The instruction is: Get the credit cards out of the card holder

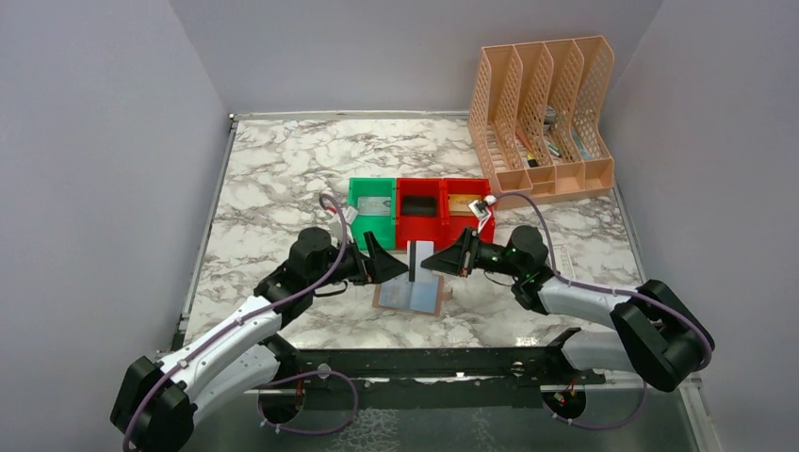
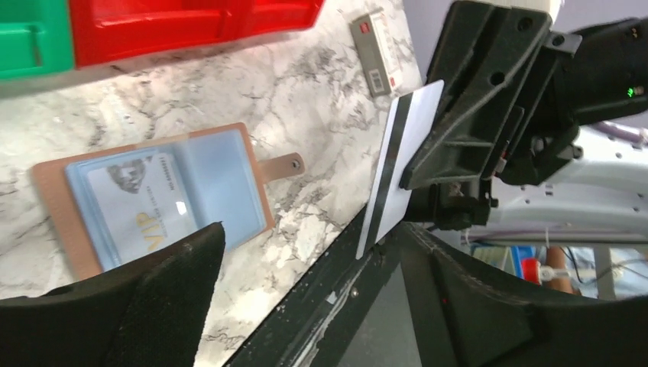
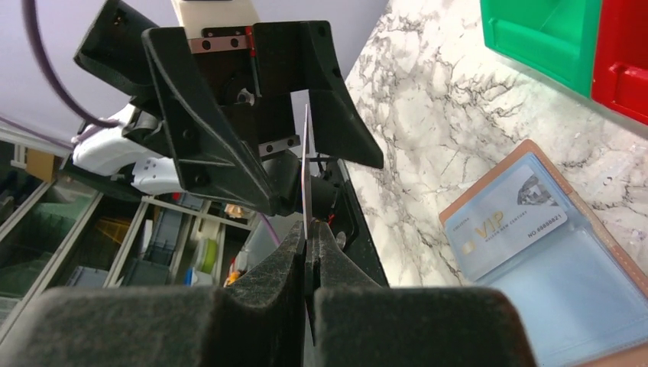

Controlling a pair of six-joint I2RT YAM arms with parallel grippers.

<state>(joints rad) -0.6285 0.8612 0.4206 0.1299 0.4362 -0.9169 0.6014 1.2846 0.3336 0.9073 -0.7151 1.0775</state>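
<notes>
The card holder (image 1: pixel 409 298) lies open on the marble table, brown outside with a light blue lining (image 2: pixel 153 199) (image 3: pixel 550 267). A pale VIP credit card (image 2: pixel 134 210) (image 3: pixel 508 222) sits in its pocket. Another credit card (image 1: pixel 420 259), white with a dark stripe (image 2: pixel 397 164), stands upright above the holder, edge-on in the right wrist view (image 3: pixel 307 168). My right gripper (image 1: pixel 433 265) (image 3: pixel 308 238) is shut on its edge. My left gripper (image 1: pixel 399 266) (image 2: pixel 309 233) faces it with jaws wide apart on either side of the card, not touching it.
Behind the holder stand a green bin (image 1: pixel 373 212) with a silver card and two red bins (image 1: pixel 420 209), the right one (image 1: pixel 465 202) holding a tan card. An orange file rack (image 1: pixel 542 113) is at the back right. A white box with a red mark (image 2: pixel 374 50) lies right of the bins.
</notes>
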